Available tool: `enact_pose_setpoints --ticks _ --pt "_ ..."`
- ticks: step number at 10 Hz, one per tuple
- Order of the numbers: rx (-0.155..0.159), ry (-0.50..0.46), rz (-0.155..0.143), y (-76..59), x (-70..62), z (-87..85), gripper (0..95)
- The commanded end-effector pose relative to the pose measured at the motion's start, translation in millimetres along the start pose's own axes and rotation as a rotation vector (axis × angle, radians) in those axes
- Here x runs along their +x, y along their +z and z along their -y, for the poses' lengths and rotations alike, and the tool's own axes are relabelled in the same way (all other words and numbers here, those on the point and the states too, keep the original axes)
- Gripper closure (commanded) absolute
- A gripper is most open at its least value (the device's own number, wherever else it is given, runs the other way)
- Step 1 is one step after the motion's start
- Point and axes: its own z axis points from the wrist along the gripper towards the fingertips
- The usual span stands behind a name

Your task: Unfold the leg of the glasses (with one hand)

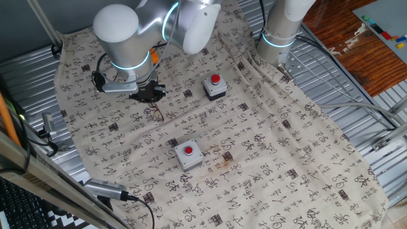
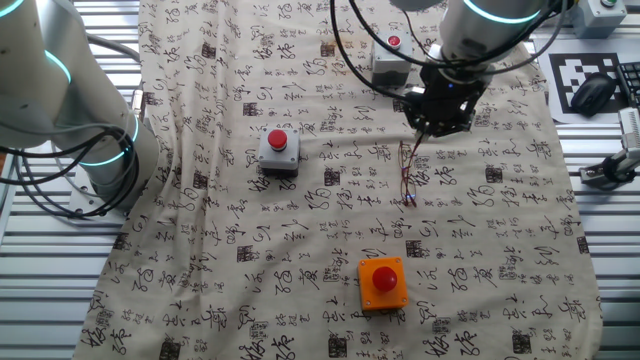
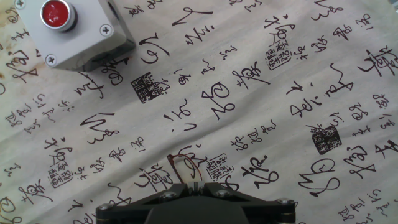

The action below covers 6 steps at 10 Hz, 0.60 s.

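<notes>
The glasses (image 2: 408,175) are a thin reddish-brown wire frame hanging above the printed cloth, reaching from my fingertips toward the near side in the other fixed view. In one fixed view the glasses (image 1: 156,114) hang just below my gripper (image 1: 149,97). My gripper (image 2: 435,125) stands right over one end of the frame, jaws closed together on the thin wire. In the hand view the gripper (image 3: 196,184) sits at the bottom edge and a curved piece of the glasses (image 3: 182,163) runs up from between the jaws. The rest of the frame is hidden under the hand.
A grey box with a red button (image 1: 215,87) stands right of the gripper and another grey button box (image 1: 188,154) lies nearer the front. An orange button box (image 2: 383,282) rests on the cloth. A second robot arm (image 2: 60,100) stands at the cloth's edge.
</notes>
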Motion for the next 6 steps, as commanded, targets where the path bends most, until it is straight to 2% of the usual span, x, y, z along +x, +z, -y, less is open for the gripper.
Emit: enact_pose_setpoints --ticks 1,6 --pt "-0.001 -0.005 -0.002 -1.3 2.8 0.6 95.0" --pt "-0.001 -0.038 -0.001 0.6 22.9 3.3 95.0"
